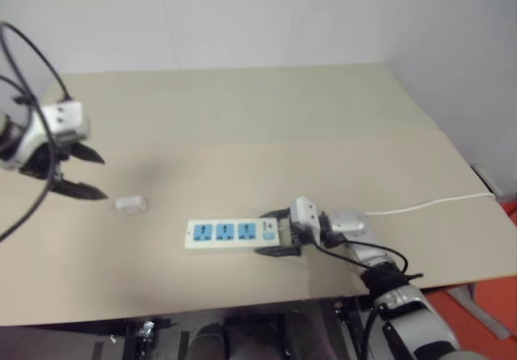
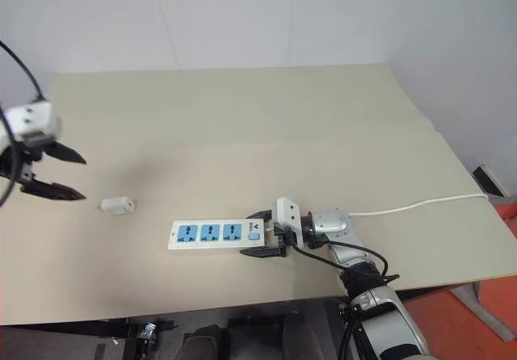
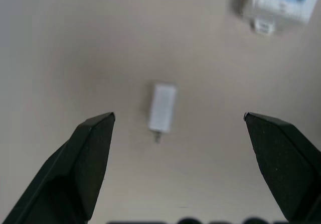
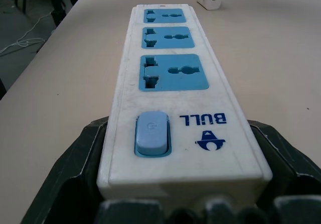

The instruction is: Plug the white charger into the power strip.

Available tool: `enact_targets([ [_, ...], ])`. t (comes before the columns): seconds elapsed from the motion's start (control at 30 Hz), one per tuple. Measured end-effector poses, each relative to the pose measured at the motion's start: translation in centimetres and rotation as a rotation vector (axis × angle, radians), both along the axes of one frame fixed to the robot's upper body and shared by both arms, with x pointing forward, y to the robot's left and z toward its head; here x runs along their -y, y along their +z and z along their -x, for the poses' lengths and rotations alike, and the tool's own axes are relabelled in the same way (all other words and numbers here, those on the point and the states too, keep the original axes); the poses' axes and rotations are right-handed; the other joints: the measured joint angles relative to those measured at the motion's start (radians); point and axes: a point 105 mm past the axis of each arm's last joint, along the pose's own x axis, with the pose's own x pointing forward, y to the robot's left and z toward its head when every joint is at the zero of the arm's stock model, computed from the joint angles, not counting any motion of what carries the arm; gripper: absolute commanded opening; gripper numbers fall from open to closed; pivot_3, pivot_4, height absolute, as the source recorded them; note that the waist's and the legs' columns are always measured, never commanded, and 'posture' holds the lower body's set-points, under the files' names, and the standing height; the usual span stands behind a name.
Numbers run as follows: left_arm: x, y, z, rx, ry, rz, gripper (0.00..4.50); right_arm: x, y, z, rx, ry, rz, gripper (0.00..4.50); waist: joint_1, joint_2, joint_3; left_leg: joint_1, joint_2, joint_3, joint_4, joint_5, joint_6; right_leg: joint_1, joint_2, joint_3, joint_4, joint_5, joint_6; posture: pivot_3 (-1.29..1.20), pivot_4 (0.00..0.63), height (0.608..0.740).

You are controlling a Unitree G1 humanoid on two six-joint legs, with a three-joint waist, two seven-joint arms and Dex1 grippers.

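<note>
Left hand [image 1: 81, 174] spread above white charger [image 1: 129, 205], charger untouched

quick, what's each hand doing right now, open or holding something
Left hand: open, holding nothing, poised above the white charger.
Right hand: closed on the switch end of the power strip.

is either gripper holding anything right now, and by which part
The right gripper clamps the power strip by its switch end, one finger on each long side. The left gripper hangs open above the white charger, holding nothing.
</note>
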Motion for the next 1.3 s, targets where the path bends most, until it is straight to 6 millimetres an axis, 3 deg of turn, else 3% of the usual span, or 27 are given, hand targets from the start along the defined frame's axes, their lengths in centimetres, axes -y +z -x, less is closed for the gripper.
enact_targets([
  [0.27,1.5,-3.2,-1.7,-0.102,-0.107,-0.124,4.50,-0.1,0.0,0.1,0.004,-0.008,-0.007,3.42,0.000,0.000,0.000,0.000,0.001,0.000,0.001,0.000,0.000,-0.001,0.001,0.000,0.000,0.000,0.000,0.00,0.150,0.740],
  [0.67,2.3,-5.1,-3.3,-0.143,-0.150,-0.238,4.50,0.0,0.1,0.1,-0.005,-0.011,0.000,3.42,0.001,0.000,0.000,-0.001,0.002,0.000,0.004,0.000,0.001,0.000,0.001,0.000,0.001,0.000,0.000,0.00,0.150,0.740],
  [0.93,1.2,-8.4,-4.3,-0.144,-0.123,-0.368,4.50,-0.1,0.1,0.2,-0.014,-0.013,-0.007,3.42,0.001,0.000,0.000,-0.001,0.002,0.000,0.004,-0.001,0.001,-0.001,0.001,0.000,0.001,0.000,0.000,0.00,0.150,0.740],
  [1.3,2.4,-9.5,-5.6,-0.101,-0.112,-0.360,4.50,0.0,0.0,0.4,-0.027,-0.034,-0.013,3.42,0.003,-0.001,0.000,-0.001,0.001,0.000,0.004,-0.001,0.001,0.000,0.001,0.000,0.002,0.000,0.000,0.00,0.150,0.740],
])
